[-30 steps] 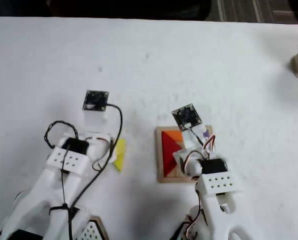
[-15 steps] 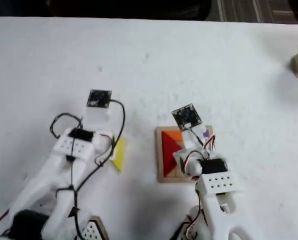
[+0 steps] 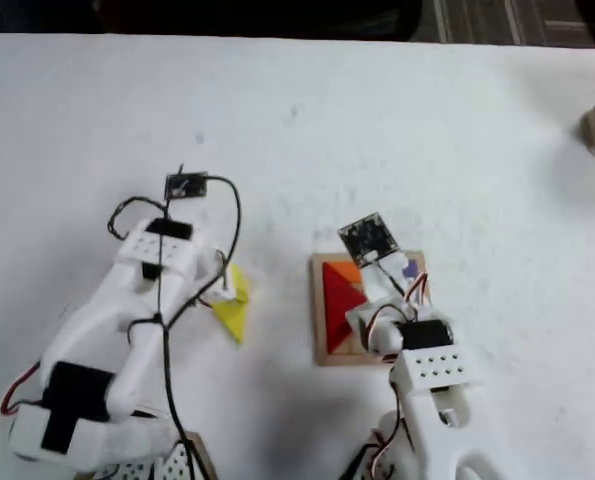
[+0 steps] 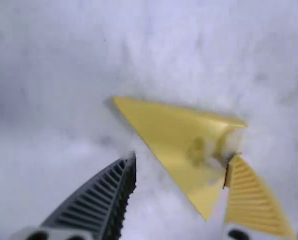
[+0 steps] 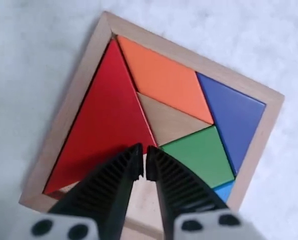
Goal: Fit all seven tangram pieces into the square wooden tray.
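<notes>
wooden tray point(image 5: 189, 59), partly filled, lies under the right gripper point(image 5: 144, 160), its jaws closed on nothing, while the left gripper point(image 4: 183, 159) has just swung forward, so its wrist view, unlike the high view, shows open jaws straddling the yellow triangle point(image 4: 174, 135) on the table point(image 4: 48, 60), likely the next piece to grasp.

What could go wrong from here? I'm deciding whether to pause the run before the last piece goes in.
1. The left tool straddles the yellow triangle near one corner, off its middle. Closing there could pivot it or squeeze it out.
2. The right tool, shut, hangs low over the tray, at what looks like the bare slot beside the red piece. If it stays, the two tools may collide when the triangle arrives.
</notes>
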